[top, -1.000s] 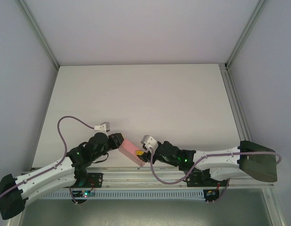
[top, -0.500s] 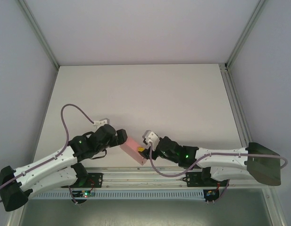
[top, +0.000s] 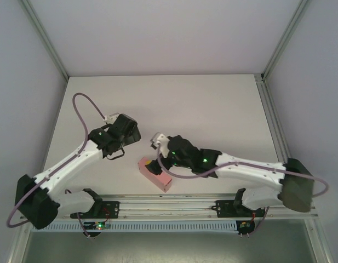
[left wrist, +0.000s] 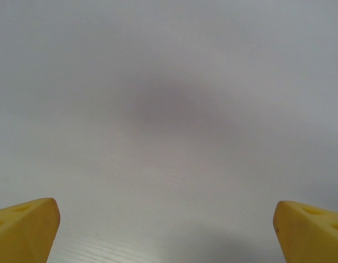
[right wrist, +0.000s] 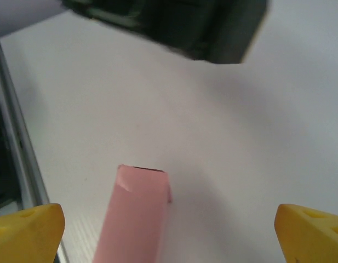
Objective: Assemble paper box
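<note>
**Box down, both claws clear of it**

The paper box (top: 155, 174) lies alone on the surface (top: 212, 104), close to the near edge and btw. the two arms. It sits at an angle as a narrow, closed pink block, w/ no loose flaps that I can see.

The right claw (top: 152, 161) moves just over it, spread wide & gripping nothing. In the wrist view its yellow fingertips (right wrist: 29, 230) sit at the bottom corners, w/ the box running up between them, untouched.

The left claw (top: 131, 129) is a little to the left and farther back, well apart from the box. It's also wide open & empty — its cam looks down on bare surface.

My read: the box looks folded up, so the task is prob. done or nearly so. The right claw moving over it makes sense if an end flap needs a last press. A small crease shows at the end's corner — can't tell if it's fully seated. Thin, light card: a stray nudge could slide it toward the edge rail.
</note>
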{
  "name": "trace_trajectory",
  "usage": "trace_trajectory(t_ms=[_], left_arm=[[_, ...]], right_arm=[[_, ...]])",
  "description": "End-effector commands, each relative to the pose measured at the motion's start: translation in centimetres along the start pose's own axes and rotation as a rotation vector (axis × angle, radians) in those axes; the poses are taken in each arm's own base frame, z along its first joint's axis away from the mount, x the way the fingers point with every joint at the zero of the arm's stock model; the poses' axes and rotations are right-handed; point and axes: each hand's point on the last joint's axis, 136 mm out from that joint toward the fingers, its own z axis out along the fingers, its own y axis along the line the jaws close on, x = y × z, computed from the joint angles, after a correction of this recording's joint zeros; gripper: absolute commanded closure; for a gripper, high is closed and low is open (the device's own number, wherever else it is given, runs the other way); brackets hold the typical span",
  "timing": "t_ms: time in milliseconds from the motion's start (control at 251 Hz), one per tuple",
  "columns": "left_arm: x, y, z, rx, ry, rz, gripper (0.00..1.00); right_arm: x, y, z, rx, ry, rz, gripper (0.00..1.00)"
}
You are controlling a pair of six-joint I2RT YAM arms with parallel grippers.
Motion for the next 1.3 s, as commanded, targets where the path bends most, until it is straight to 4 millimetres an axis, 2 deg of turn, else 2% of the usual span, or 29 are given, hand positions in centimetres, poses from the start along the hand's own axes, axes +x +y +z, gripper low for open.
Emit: trace_trajectory(t_ms=[0, 56, 219, 311, 439, 483, 547, 607, 686, 782, 906, 1022, 1069, 1129, 1181, 1241, 1297], left_arm=[[-2.2, 0.0, 0.7, 0.011, -0.070, 0.011, 0.00], [-2.6, 0.3, 1.0, 0.017, -0.090, -0.007, 0.00], [-2.7, 2.0, 1.9, -0.005, -0.075, -0.033, 0.00], [-2.4, 2.9, 2.2, -0.025, -0.066, -0.046, 0.00], [-2.4, 3.7, 2.2, -0.031, -0.083, -0.060, 0.00], [-2.5, 3.8, 2.1, -0.027, -0.086, -0.060, 0.00], [-2.6, 4.1, 2.0, -0.032, -0.091, -0.060, 0.00], [-2.6, 4.3, 1.8, -0.039, -0.098, -0.060, 0.00], [-2.7, 4.9, 1.6, -0.057, -0.113, -0.060, 0.00], [-2.6, 5.5, 1.7, -0.071, -0.127, -0.068, 0.00], [-2.3, 6.3, 1.6, -0.088, -0.133, -0.077, 0.00], [-2.3, 6.9, 1.2, -0.097, -0.149, -0.087, 0.00], [-2.3, 7.0, 1.2, -0.097, -0.152, -0.090, 0.00], [-2.3, 7.1, 1.1, -0.092, -0.157, -0.098, 0.00], [-2.3, 7.1, 1.0, -0.089, -0.160, -0.096, 0.00], [-2.3, 7.3, 1.0, -0.095, -0.165, -0.096, 0.00], [-2.2, 7.5, 1.0, -0.105, -0.163, -0.100, 0.00]], right_arm=[[5.6, 0.8, 1.4, -0.025, 0.308, -0.006, 0.02], [6.4, 0.6, 1.8, 0.005, 0.358, -0.033, 0.02], [7.4, 1.8, 2.5, -0.028, 0.414, -0.069, 0.03], [8.5, 1.5, 2.7, -0.010, 0.458, -0.083, 0.11], [8.8, 1.1, 2.7, 0.012, 0.497, -0.114, 0.33], [8.3, 0.4, 2.5, 0.048, 0.487, -0.132, 0.34], [7.0, -0.6, 2.1, 0.108, 0.458, -0.181, 0.41], [5.7, -2.7, 1.5, 0.229, 0.431, -0.248, 0.45], [4.3, -5.9, 0.7, 0.397, 0.421, -0.423, 0.48], [3.2, -8.3, 1.6, 0.517, 0.400, -0.678, 0.56], [2.0, -11.4, 3.3, 0.563, 0.399, -0.756, 0.57], [2.3, -14.0, 4.8, 0.599, 0.427, -0.838, 0.57], [2.6, -14.5, 5.3, 0.610, 0.442, -0.882, 0.57], [3.2, -14.8, 5.8, 0.601, 0.449, -0.908, 0.57], [3.6, -14.1, 6.2, 0.573, 0.438, -0.914, 0.56], [4.7, -13.3, 6.4, 0.519, 0.449, -0.912, 0.46], [5.8, -12.2, 6.2, 0.460, 0.464, -0.913, 0.42]])
